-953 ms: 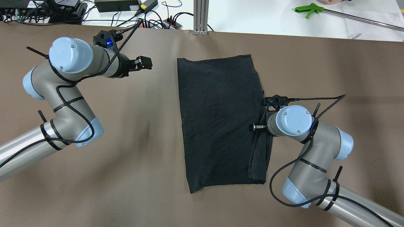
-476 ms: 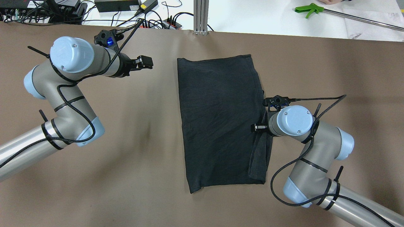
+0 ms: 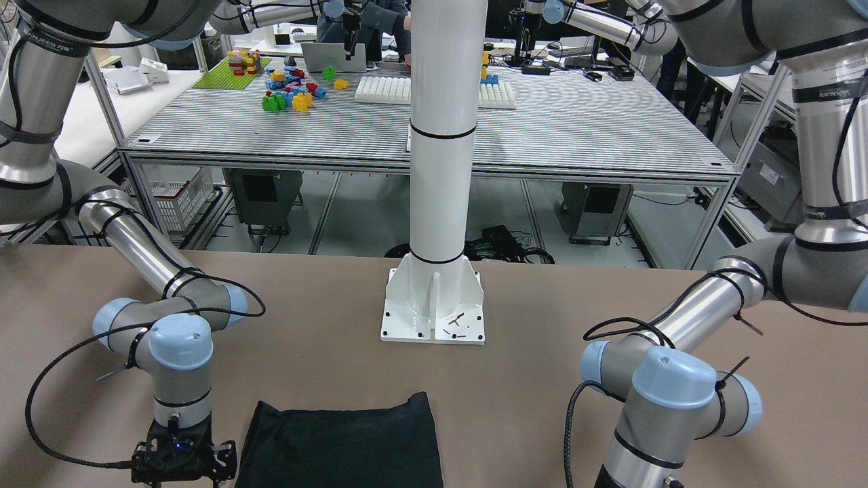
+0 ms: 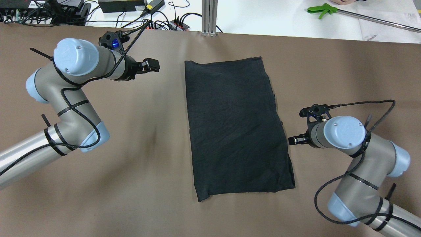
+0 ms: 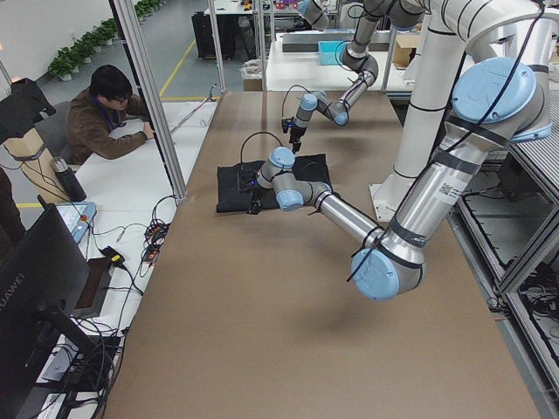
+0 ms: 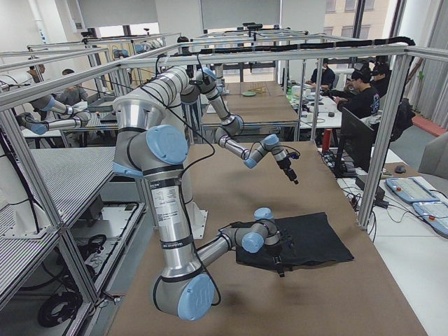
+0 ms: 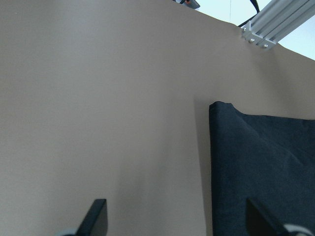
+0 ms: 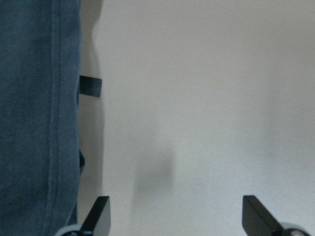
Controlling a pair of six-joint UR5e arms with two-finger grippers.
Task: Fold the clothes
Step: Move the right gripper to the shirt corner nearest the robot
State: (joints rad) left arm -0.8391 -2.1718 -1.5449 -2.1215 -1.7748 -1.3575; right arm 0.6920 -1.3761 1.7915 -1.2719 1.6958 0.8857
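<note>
Slippage is the likely trouble: on the brown table the black garment lies flat between the arms, and a pinch at its thin hem could catch one layer only or drag it askew. The left gripper, apart from its far corner, and the right gripper, just beside its right hem, both have jaws wide and empty. A white crate under the far bench is too small to tell its contents.

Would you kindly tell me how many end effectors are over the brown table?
2. The left end effector is off the far-left corner of the black garment; the right end effector is just beside its right edge. Both are open and clear of it.
</note>
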